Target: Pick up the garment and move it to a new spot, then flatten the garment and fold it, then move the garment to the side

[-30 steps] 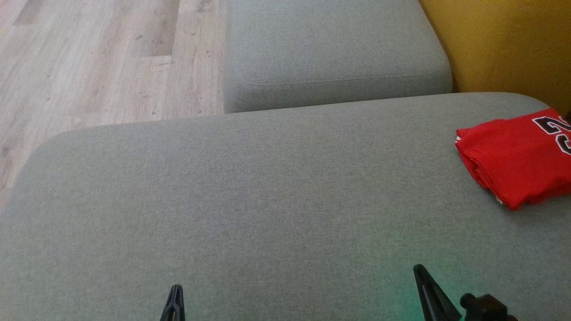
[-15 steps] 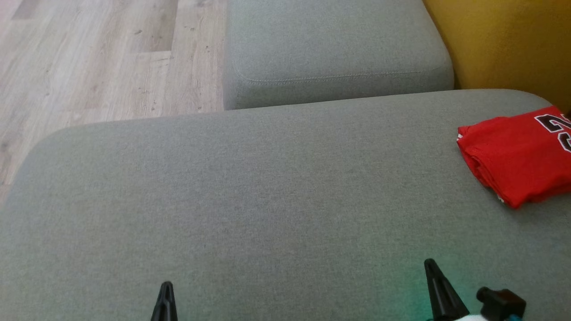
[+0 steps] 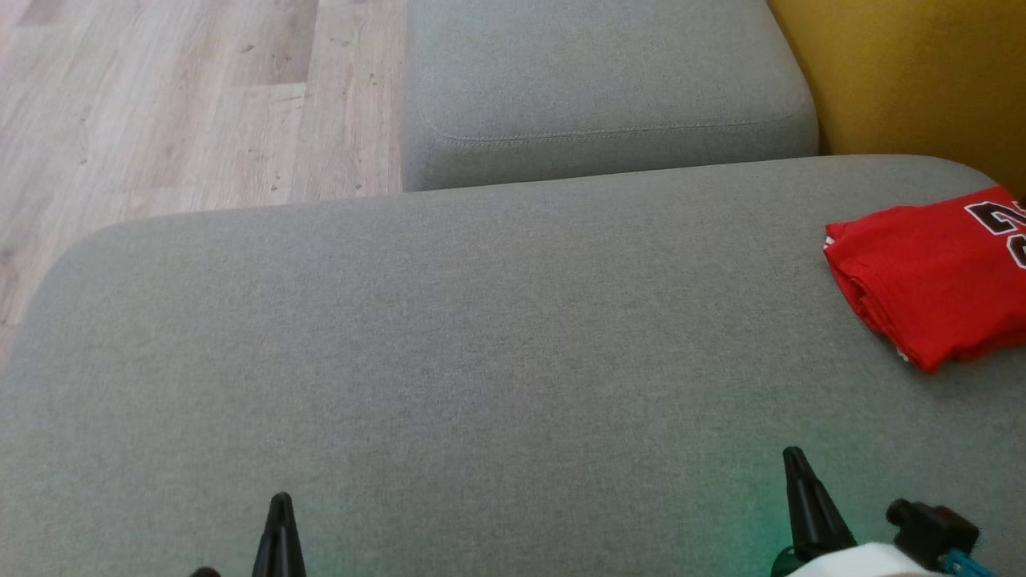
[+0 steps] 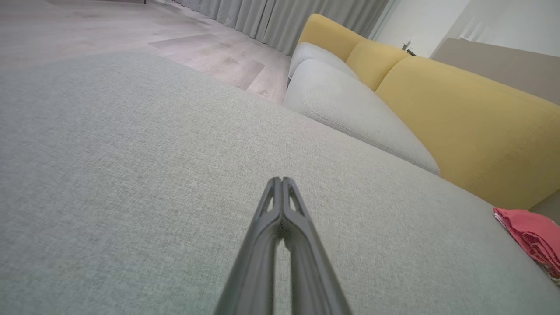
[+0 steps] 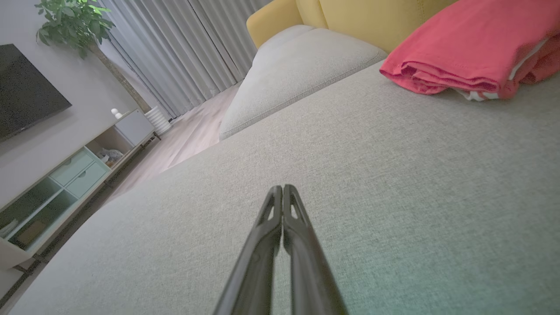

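Note:
The garment (image 3: 934,276), a red jersey with dark numerals, lies folded at the right edge of the grey sofa cushion (image 3: 481,353); it also appears as the red garment (image 5: 472,48) in the right wrist view and as the garment (image 4: 531,238) at the far right of the left wrist view. My left gripper (image 3: 280,503) sits low at the bottom left, shut and empty, well away from the garment. At the bottom right, my right gripper (image 3: 793,458) is shut and empty too, a good way in front of the garment. Both pairs of fingers (image 4: 281,181) (image 5: 282,189) are pressed together.
A second grey cushion (image 3: 601,88) lies beyond the near one, with a yellow backrest (image 3: 914,80) at the right. Wooden floor (image 3: 160,104) lies to the left. The right wrist view has curtains, a plant and a low cabinet (image 5: 65,179).
The left gripper tip has slid left and the right gripper tip right and up in the head view. The view itself has shifted slightly. The garment lies unchanged.

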Available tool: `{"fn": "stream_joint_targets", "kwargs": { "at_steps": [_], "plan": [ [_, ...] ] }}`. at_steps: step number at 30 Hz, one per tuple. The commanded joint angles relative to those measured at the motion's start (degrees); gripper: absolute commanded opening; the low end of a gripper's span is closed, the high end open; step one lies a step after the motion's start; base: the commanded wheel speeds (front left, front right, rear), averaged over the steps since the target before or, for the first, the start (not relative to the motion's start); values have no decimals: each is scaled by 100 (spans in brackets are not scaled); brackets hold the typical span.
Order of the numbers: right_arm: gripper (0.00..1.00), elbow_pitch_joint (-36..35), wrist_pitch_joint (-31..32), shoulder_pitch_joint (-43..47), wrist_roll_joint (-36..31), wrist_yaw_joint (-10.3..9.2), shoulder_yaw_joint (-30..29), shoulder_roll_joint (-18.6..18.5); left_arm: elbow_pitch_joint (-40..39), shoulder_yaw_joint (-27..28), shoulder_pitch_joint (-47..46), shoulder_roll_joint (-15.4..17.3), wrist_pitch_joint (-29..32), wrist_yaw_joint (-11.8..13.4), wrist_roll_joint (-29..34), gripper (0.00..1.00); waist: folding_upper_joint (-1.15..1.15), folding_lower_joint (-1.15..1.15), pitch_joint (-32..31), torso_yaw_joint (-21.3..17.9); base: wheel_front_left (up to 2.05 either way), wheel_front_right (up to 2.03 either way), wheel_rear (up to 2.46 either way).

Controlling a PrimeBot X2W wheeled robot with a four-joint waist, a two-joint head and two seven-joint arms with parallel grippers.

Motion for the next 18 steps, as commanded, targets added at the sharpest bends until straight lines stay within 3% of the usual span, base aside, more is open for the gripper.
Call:
{"fn": "stream_joint_targets", "kwargs": {
  "at_steps": [1, 18],
  "plan": [
    [0, -207, 29, -327, 182, -1, -21, -89, -145, 116, -301, 72, 23, -39, -160, 0, 0, 0, 6, 1, 0, 0, 0],
    [0, -238, 291, -557, 1460, -2, -195, -121, -82, 332, -596, 101, 290, -197, -1377, 0, 0, -1, 91, 13, 0, 0, 0]
  ]
}}
